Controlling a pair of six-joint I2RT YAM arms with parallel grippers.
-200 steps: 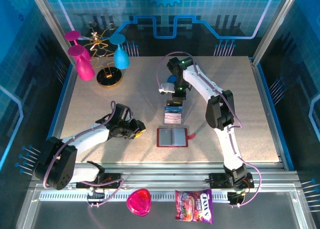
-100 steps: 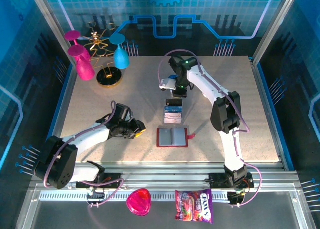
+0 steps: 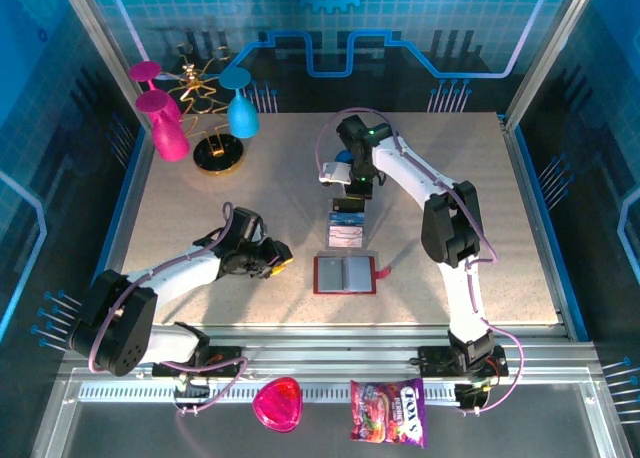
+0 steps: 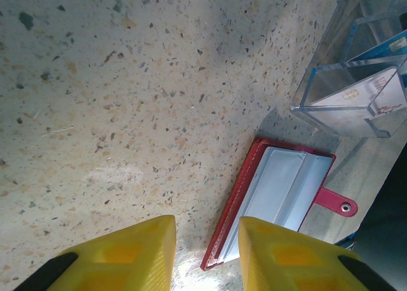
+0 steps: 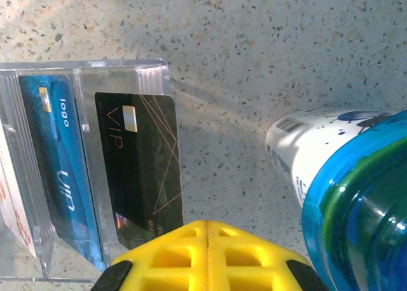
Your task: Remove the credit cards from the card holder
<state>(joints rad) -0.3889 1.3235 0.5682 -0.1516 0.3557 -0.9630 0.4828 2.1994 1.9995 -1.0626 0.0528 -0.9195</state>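
Shows the right claw (image 5: 206, 230) pressed shut, finger against finger, with nothing held. Against the view of a second ago, finds it drawn back off the clear tray (image 5: 152, 75) toward the far side, with a blue bottle (image 5: 343, 196) close at its right. Leaves the credit cards (image 5: 143, 164) standing in the tray's slots just ahead and to the left of those fingertips: one black, one blue, one pale. Shows the left claw (image 4: 206, 237) partly open, empty and unmoved, with the card holder (image 4: 280, 189) lying open on the table (image 4: 95, 81) just ahead and to its right, its pale pockets bare. Suggests, as a judgement, that no card is out yet and the task is far from complete.
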